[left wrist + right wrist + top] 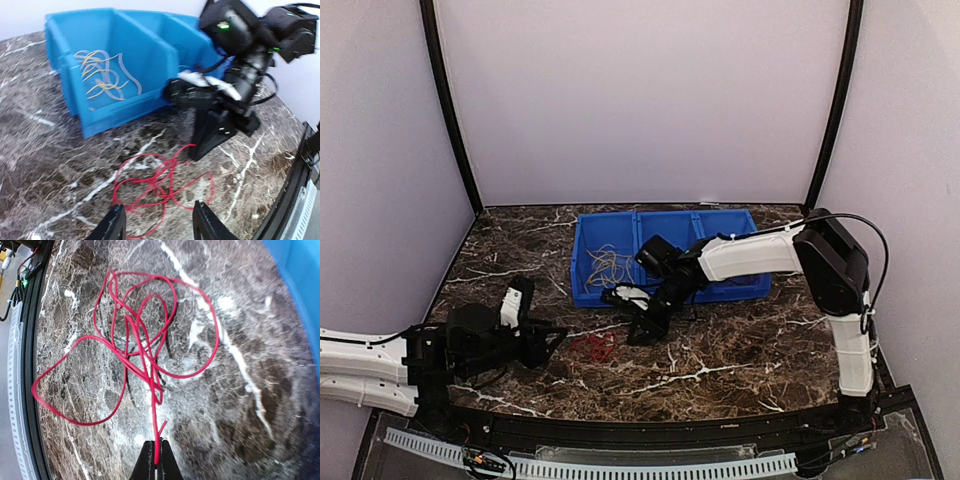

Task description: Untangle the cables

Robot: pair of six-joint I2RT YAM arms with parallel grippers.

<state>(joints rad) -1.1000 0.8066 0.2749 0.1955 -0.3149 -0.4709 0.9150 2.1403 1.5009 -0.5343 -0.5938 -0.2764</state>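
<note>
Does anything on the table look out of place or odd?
Yes. The red cables lie in a tangled heap on the table, outside the blue bin, whose left compartment holds yellow-tan cables. The right hand pinches one red strand.

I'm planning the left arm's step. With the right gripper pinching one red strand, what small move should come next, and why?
Probably lower the left gripper onto the near loops of the red cables and close, pinning them. Its jaws stand open at the tangle's edge, while the right gripper is shut on one strand; an anchored bundle would likely let that strand pull free.
</note>
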